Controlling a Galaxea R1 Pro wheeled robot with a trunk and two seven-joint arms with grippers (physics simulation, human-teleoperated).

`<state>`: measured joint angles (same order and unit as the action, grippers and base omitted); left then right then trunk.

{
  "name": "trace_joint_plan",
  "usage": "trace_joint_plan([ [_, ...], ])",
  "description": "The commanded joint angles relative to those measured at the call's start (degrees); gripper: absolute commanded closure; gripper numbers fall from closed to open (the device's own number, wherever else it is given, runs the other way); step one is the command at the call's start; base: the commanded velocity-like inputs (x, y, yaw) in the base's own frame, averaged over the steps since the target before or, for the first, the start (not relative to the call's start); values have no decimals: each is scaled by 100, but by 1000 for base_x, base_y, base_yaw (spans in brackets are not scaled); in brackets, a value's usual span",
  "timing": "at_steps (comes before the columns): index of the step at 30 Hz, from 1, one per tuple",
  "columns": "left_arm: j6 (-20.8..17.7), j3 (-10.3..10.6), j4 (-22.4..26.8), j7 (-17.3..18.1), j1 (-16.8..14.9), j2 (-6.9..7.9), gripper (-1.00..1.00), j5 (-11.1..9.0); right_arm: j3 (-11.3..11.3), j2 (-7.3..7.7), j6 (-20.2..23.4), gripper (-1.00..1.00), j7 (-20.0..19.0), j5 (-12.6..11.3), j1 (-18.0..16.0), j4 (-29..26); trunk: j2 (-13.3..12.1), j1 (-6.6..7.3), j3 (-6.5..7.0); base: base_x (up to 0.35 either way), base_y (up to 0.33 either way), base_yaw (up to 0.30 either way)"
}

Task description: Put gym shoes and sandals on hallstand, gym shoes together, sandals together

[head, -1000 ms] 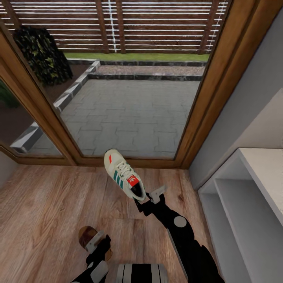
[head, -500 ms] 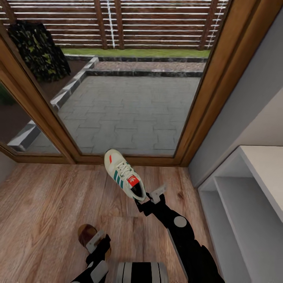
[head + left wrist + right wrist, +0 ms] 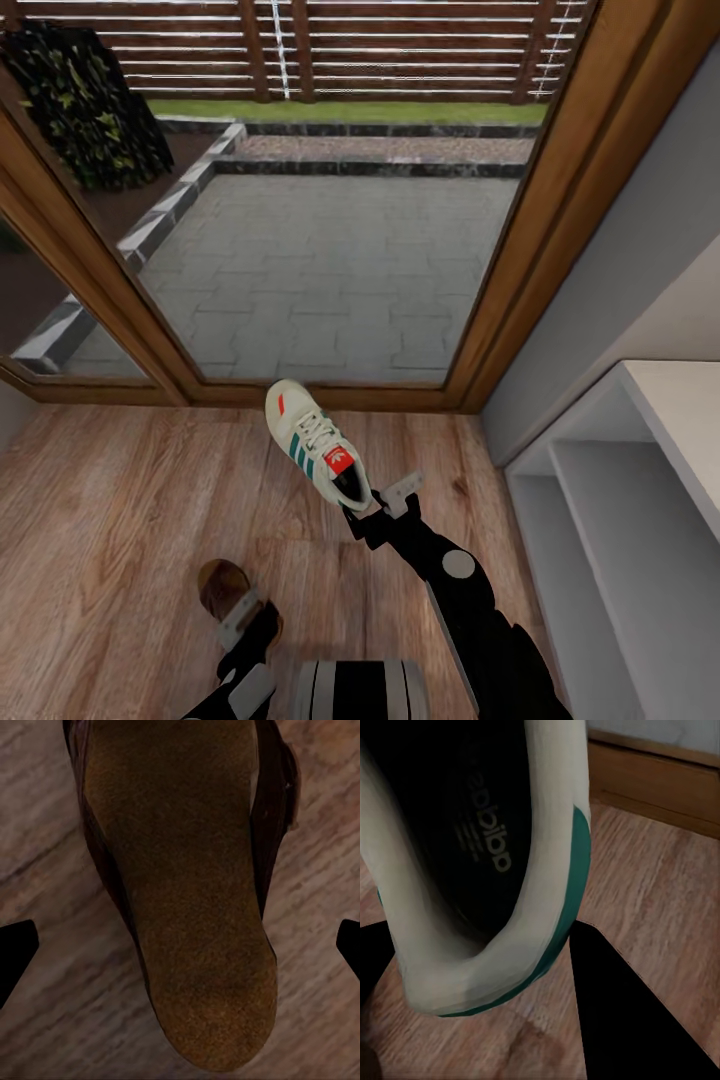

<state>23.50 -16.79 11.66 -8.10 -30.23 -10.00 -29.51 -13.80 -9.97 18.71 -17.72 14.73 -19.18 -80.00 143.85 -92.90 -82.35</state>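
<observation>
Nearest the robot, the left gripper [image 3: 232,618] is empty above a sandal [image 3: 220,588] on the corridor floor [image 3: 110,520], its jaws wide open while the tan footbed points forward. Farther out, the right gripper [image 3: 378,503] has its jaws closed on the heel rim of a gym shoe [image 3: 315,442], held above the floor with its toe toward the glass door [image 3: 330,270]. The hallstand [image 3: 610,540] stands to the right against the wall, its shelves open toward the robot.
</observation>
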Motion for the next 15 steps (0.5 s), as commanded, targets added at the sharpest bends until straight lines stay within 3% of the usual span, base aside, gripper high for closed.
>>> trace_joint_plan([
  [1, 18, 36, 4, -25, -1, 0, -100, -46, 3, -3, 28, 100, -38, 44, -2, -11, 3, -1, -32, 0, 0, 0],
  [10, 23, 47, 44, -25, -1, 0, -100, -59, 2, -3, 28, 100, -38, 42, -1, -8, 15, -24, -303, 0, 0, 0],
  [15, 23, 46, 53, -25, -1, 0, -100, -56, 1, -3, 28, 100, -40, 44, 1, -7, 15, -24, -337, 0, 0, 0],
])
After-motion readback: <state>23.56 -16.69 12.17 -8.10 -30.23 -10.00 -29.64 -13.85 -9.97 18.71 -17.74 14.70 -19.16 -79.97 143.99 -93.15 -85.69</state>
